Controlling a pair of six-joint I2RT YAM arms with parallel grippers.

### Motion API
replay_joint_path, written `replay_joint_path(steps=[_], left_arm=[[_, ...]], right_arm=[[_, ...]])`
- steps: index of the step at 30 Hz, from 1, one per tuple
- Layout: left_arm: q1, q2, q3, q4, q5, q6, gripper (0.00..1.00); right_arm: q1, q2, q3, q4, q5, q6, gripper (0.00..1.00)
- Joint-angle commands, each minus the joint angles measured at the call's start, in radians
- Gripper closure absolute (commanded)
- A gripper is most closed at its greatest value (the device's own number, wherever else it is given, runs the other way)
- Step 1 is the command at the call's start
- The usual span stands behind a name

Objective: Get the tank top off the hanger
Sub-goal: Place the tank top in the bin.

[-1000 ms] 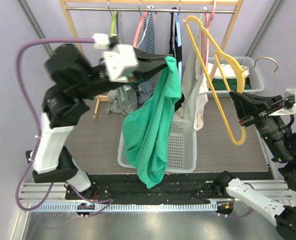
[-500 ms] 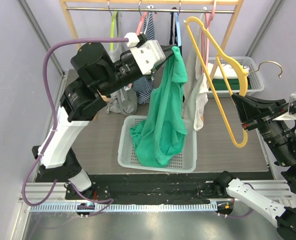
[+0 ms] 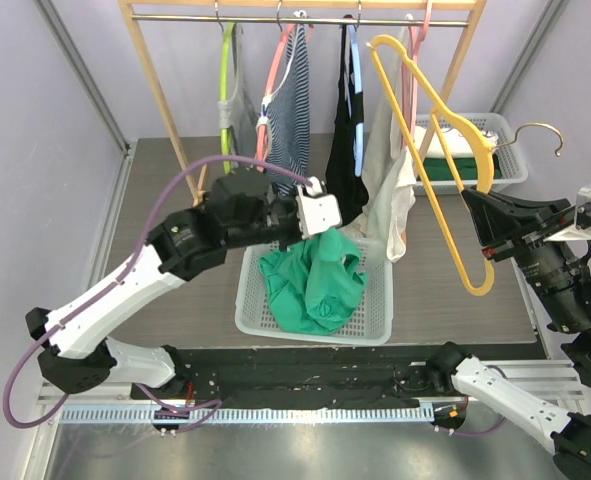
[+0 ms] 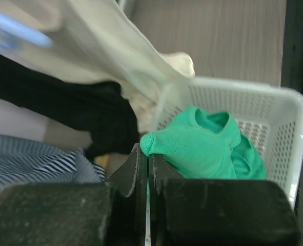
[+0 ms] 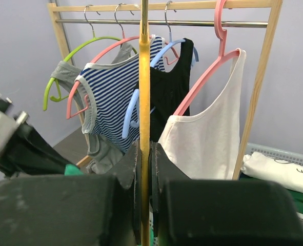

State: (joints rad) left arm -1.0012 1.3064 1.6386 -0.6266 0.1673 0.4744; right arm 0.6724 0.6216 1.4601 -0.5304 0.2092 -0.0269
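The green tank top lies bunched in the white basket; in the left wrist view it fills the basket's near part. My left gripper is shut on a fold of it just above the basket; the jaws pinch the cloth. My right gripper is shut on the bare yellow hanger, held up at the right, clear of the top. In the right wrist view the hanger's bar runs upright between the jaws.
A wooden rack at the back carries grey, striped, black and cream tank tops on coloured hangers. A second white basket with folded clothes stands at back right. The cream top hangs beside the basket's far corner.
My left arm has come down from high at the rack to the basket, lowering the green tank top from hanging full length to a heap inside it. The right arm and hanger stayed still.
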Motion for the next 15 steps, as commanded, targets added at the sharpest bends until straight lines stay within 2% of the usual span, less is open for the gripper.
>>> replay_joint_path(steps=[1,4,5,6,7,8,9,12,15], left_arm=[[-0.001,-0.041,-0.13,0.048,-0.011,-0.057,1.0],[-0.001,-0.048,-0.213,0.054,-0.018,-0.077,0.98],[-0.001,-0.05,-0.233,0.051,-0.034,-0.086,0.91],[-0.001,-0.05,-0.271,0.042,-0.034,-0.092,0.76],[-0.001,-0.05,-0.286,0.013,-0.032,-0.094,0.34],[-0.001,-0.053,-0.299,-0.004,-0.023,-0.095,0.15],[-0.001,-0.062,-0.309,-0.016,-0.025,-0.1,0.01],[-0.001,-0.085,-0.281,-0.048,-0.04,-0.126,0.0],[-0.001,-0.116,-0.147,-0.151,0.041,-0.131,0.0]], right_arm=[[0.007,0.015,0.02,0.053,0.007,0.005,0.99],[0.009,0.023,0.017,0.041,-0.014,0.007,0.99],[0.007,0.027,0.014,0.038,-0.024,0.007,0.99],[0.007,0.033,0.014,0.027,-0.046,0.005,0.99],[0.007,0.039,0.014,0.023,-0.054,0.005,0.99],[0.007,0.056,0.016,0.017,-0.065,0.005,0.99],[0.007,0.067,0.019,0.001,-0.089,0.004,0.99],[0.007,0.113,0.029,-0.023,-0.108,-0.001,0.99],[0.006,0.173,0.042,-0.054,-0.157,-0.019,0.99]])
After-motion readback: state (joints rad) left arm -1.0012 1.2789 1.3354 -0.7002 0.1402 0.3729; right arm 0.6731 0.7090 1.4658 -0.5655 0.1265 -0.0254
